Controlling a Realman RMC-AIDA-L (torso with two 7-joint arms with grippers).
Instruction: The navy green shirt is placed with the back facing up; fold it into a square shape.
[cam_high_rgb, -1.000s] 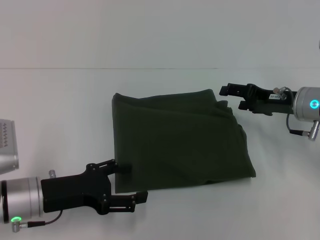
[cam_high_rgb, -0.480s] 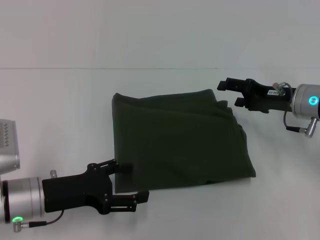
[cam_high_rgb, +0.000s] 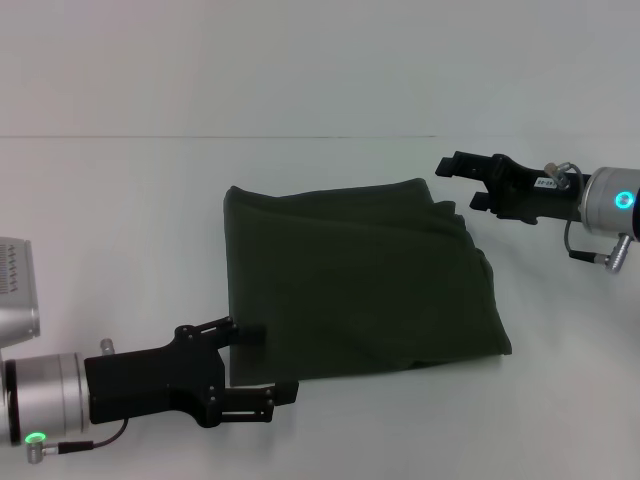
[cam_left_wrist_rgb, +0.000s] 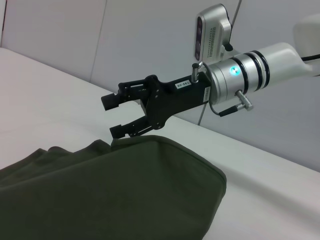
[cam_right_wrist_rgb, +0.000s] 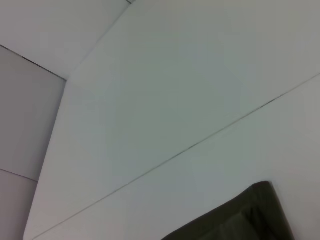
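Observation:
The navy green shirt (cam_high_rgb: 360, 280) lies folded into a rough square on the white table, plain side up. My left gripper (cam_high_rgb: 268, 360) stands open at its near left corner, one finger over the cloth edge and the other just off it. Beside the far right corner my right gripper (cam_high_rgb: 460, 183) is open, holds nothing and is clear of the cloth. The left wrist view shows the shirt (cam_left_wrist_rgb: 110, 190) in front and the right gripper (cam_left_wrist_rgb: 111, 116) open just beyond its folded edge. Only a corner of the shirt (cam_right_wrist_rgb: 240, 220) shows in the right wrist view.
The grey camera on my left arm shows at the head view's left edge. The table's back edge meets a pale wall (cam_high_rgb: 300, 137). Bare white tabletop surrounds the shirt on all sides.
My right gripper has drifted slightly up and to the left. The left gripper and the shirt have stayed put.

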